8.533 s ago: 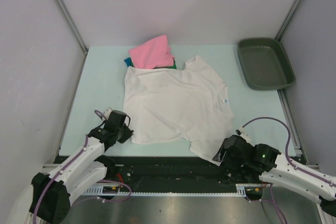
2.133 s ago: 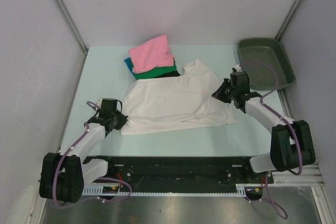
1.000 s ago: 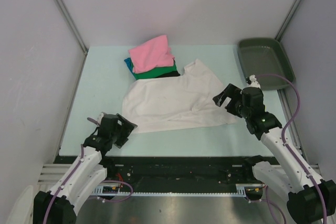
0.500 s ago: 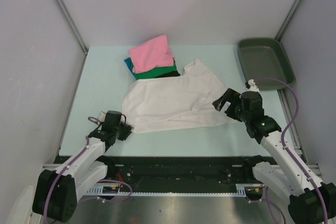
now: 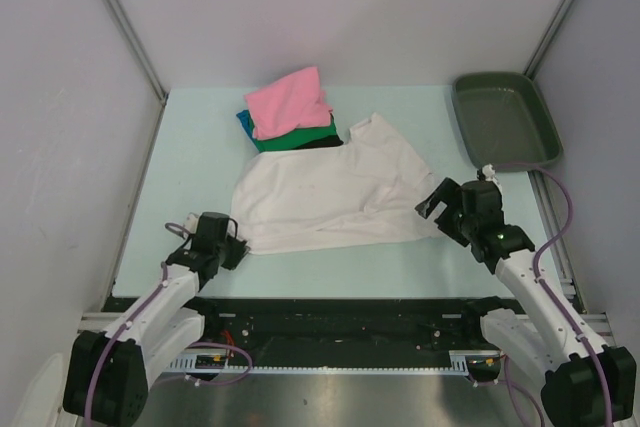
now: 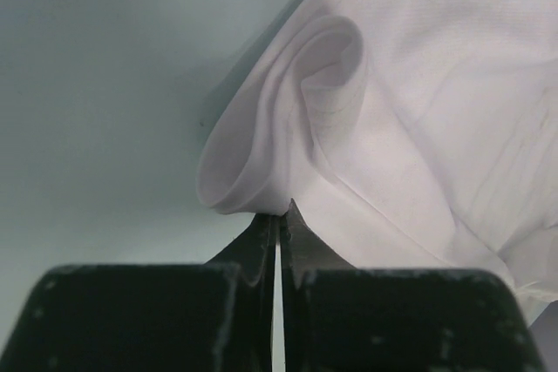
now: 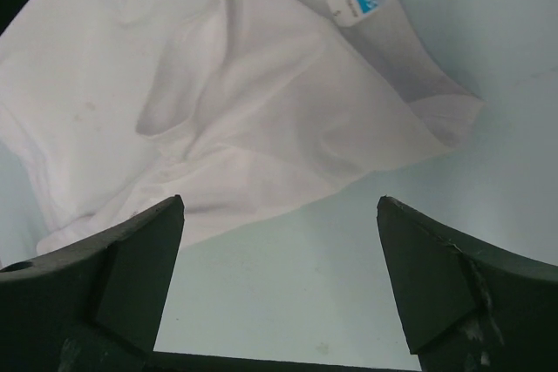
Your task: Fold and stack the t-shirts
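Top external view: my left pincer [image 5: 236,245] pinches the eight-o'clock corner of the large, plain white cloth t-shirt [image 5: 330,197] lying mid-table. My right pincer [image 5: 438,203], spread wide, hovers at its three-o'clock edge.

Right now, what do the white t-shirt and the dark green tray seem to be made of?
The white t-shirt: soft woven or knit cloth, likely cotton, matte; it wrinkles and curls into a loop where the left gripper pinches its edge. The tray: probably moulded plastic, dark grey-green, faintly glossy; smooth rounded rim, one-piece shape.
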Controlling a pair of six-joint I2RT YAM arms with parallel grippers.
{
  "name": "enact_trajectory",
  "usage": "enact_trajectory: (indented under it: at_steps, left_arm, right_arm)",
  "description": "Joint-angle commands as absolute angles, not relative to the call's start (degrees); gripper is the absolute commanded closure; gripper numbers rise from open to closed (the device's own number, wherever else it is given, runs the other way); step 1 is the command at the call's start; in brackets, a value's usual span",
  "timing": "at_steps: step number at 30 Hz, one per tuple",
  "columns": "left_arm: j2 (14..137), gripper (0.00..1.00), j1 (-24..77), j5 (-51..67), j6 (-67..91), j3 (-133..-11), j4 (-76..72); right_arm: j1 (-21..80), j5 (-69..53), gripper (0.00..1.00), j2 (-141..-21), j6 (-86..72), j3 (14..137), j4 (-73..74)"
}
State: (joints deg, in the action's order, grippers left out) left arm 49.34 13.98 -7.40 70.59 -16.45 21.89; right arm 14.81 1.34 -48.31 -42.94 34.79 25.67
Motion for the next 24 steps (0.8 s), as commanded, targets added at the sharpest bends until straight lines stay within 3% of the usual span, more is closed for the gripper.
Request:
enact_trajectory:
  at_steps: [1, 6, 13, 24]
  left_arm:
    - [47.11, 1.0, 12.4, -8.35, 68.47, -17.67, 24.26]
    - [46.41, 1.0, 10.99, -6.33, 67.41, -17.67, 23.38]
    - [46.76, 1.0, 9.49, -4.22, 66.01, -16.7, 21.54]
    - [46.23, 1.0, 8.0, -2.73, 64.16, -16.26, 21.01]
  right_arm:
    - [13.36, 2.9, 0.04, -46.67, -47.63, 32.53, 30.85]
    - [13.18, 6.67, 0.12, -46.5, -50.71, 30.06, 32.61]
    - [13.01, 9.31, 0.31, -47.28, -53.26, 26.02, 30.32]
    - [11.78, 12.83, 0.33, -52.82, -53.53, 23.99, 21.98]
